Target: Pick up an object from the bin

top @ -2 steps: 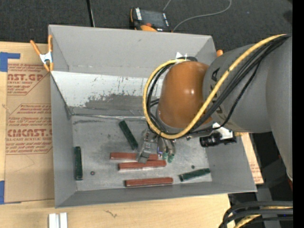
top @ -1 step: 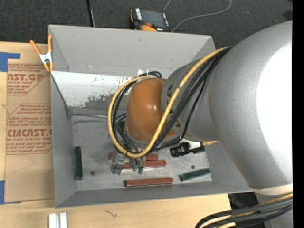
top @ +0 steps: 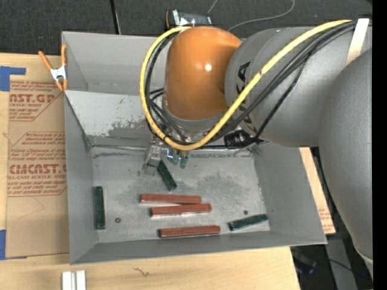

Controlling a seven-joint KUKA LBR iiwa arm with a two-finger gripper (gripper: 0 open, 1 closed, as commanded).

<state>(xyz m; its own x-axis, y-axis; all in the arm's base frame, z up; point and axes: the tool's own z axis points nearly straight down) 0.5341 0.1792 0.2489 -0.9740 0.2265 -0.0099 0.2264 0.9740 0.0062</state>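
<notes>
My gripper (top: pixel 167 156) hangs under the arm's orange cover, over the back middle of the bin floor. A short dark green bar (top: pixel 167 176) lies tilted right below it, its upper end at the gripper's tip; whether it is gripped I cannot tell. Just in front of that, a reddish-brown bar (top: pixel 170 199) lies flat, with a second reddish-brown bar (top: pixel 181 209) beside it.
A third reddish-brown bar (top: pixel 188 231) lies near the front wall. One dark green bar (top: pixel 98 207) lies along the left wall, another (top: pixel 247 222) at the front right. The arm and its cables cover the bin's back right.
</notes>
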